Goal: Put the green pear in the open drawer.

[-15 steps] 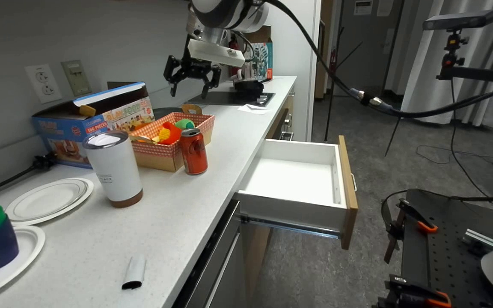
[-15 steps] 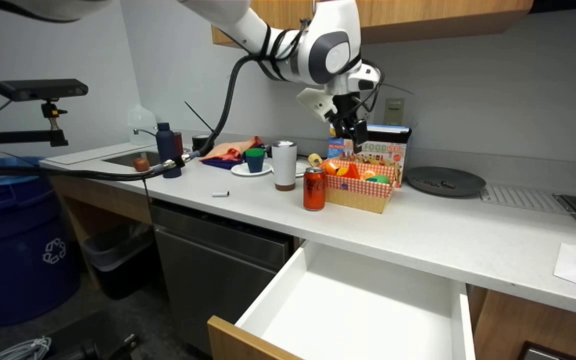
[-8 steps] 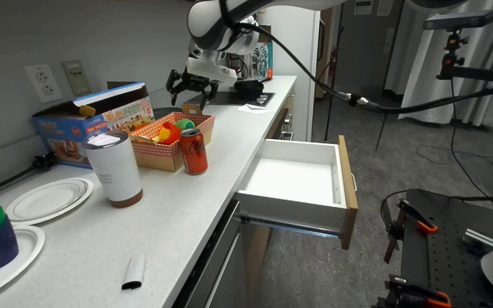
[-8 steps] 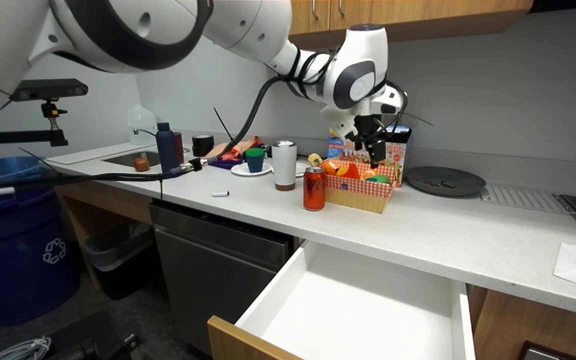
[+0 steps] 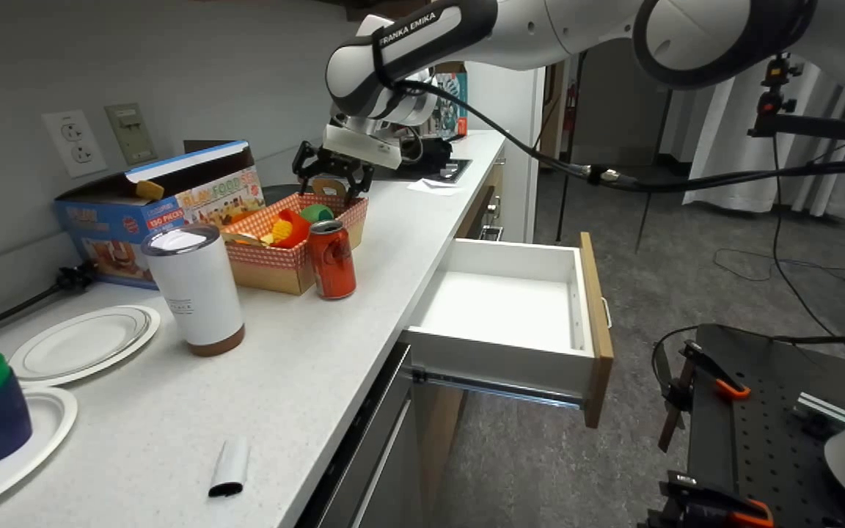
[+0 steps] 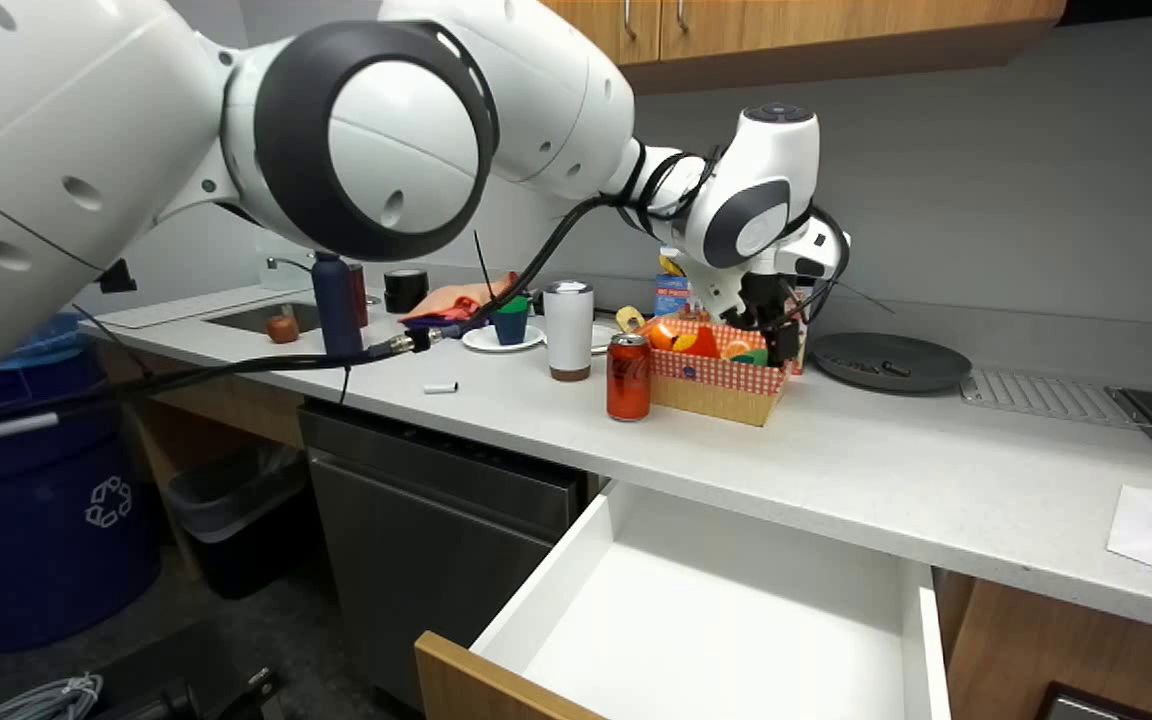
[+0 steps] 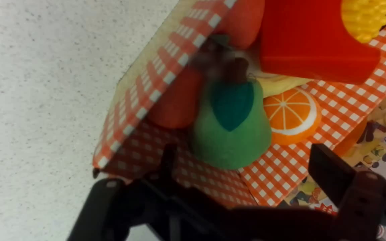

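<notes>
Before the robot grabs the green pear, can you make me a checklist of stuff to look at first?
1. Pincer open: ok, its jaws stand apart.
2. Green pear in sight: ok, it lies in the checked basket.
3. Room around the pear: not ok, an orange slice is close beside it.
4. Pincer low enough to grip the pear: not ok yet.
5. Drawer pulled out: ok.
</notes>
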{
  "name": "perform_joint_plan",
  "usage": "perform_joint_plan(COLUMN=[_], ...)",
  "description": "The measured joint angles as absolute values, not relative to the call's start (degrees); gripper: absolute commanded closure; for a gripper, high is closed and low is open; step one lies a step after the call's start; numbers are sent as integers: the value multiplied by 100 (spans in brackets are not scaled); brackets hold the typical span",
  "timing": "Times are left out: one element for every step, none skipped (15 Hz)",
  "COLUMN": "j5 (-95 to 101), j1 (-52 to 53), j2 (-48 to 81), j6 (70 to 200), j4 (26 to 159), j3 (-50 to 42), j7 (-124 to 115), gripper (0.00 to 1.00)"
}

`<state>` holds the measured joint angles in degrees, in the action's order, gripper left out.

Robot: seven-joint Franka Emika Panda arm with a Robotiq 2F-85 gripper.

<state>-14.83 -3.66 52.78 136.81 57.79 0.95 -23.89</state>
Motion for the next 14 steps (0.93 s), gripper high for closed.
perform_joint_plan(j5=[-1501,-1505,-1505,-1505,-1505,-1505,-1505,-1505,-1505,-1505,-1505,-1505,-1505,-1503], j1=[-366,-366,-365,-363,-360,-355,-351,-347,-343,-343,-344,-347,-350,-350], j2=[5386,5485,5586,5672,5753,5817,5870,5923,5969,6006,6031,6042,6043,6039], j6=[13651,13603,13548,13490,13446,13388,13332,13285,13262,13250,13244,13241,13241,13241], j4=[5657,5537,5408,5289,5172,5065,4978,4905,4843,4788,4737,4687,4645,4595], j3=[98,107,119,132,145,154,167,173,174,174,173,172,168,158], j7=[-2410,-2441,-2476,-2513,-2550,-2578,-2602,-2621,-2629,-2631,-2632,-2634,-2637,-2637], gripper=[0,1,12,25,29,37,45,52,61,68,76,82,90,96])
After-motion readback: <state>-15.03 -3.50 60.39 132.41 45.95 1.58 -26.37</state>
